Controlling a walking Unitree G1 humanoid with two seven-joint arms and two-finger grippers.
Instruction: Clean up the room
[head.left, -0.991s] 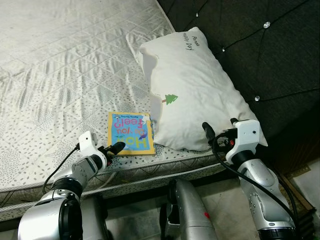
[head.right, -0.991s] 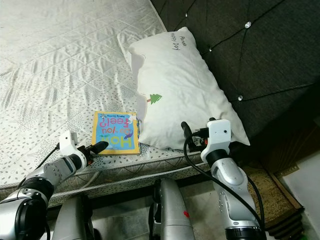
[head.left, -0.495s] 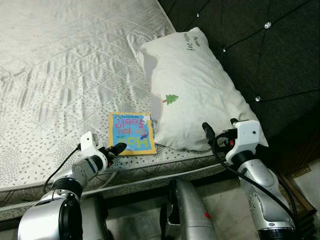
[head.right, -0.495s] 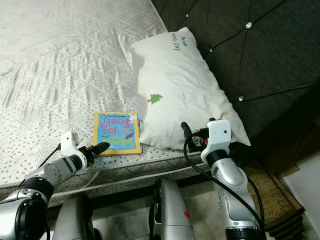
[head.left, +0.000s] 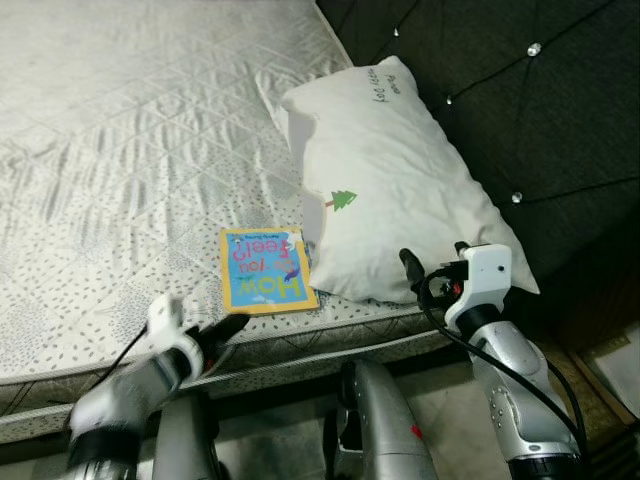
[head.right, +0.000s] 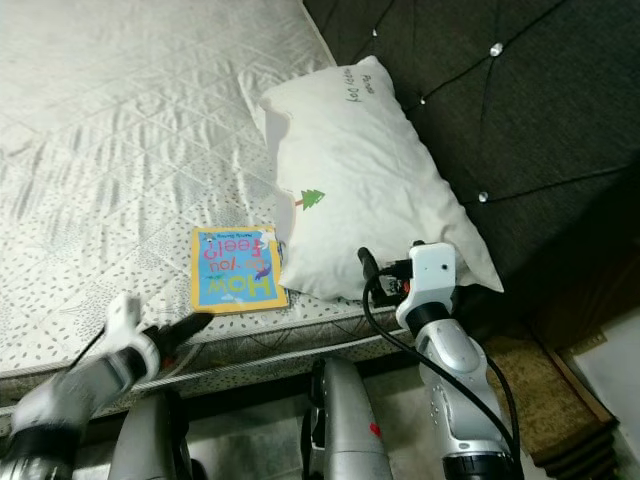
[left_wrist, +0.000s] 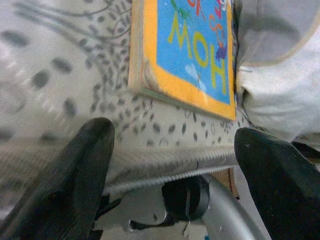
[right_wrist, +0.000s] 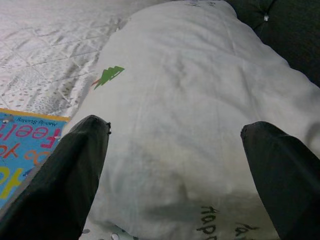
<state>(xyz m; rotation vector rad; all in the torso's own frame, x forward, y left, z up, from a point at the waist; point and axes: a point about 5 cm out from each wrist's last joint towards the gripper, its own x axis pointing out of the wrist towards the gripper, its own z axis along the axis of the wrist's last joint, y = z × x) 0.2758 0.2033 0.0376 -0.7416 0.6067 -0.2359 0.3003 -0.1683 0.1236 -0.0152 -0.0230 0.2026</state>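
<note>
The mattress (head.left: 130, 150) carries a white pillow (head.left: 400, 190) by the headboard (head.left: 520, 90). A picture book (head.left: 264, 269), not yet collected, touches the pillow near the edge. Left gripper (head.left: 218, 330) and right gripper (head.left: 425, 275) hover with fingers spread, empty.

The two head views looked down from above onto the near edge of the mattress (head.left: 120, 150), and they shared almost the same scene, only a little shifted sideways. Both took in the picture book (head.left: 264, 270), the white pillow (head.left: 390, 190) and the dark tufted headboard (head.left: 540, 110). The left wrist camera sat low at the mattress edge, very near, and faced the book (left_wrist: 187, 47) along its spine. The right wrist camera looked from close by over the pillow (right_wrist: 195, 120), with a corner of the book (right_wrist: 25, 145) in its frame.
</note>
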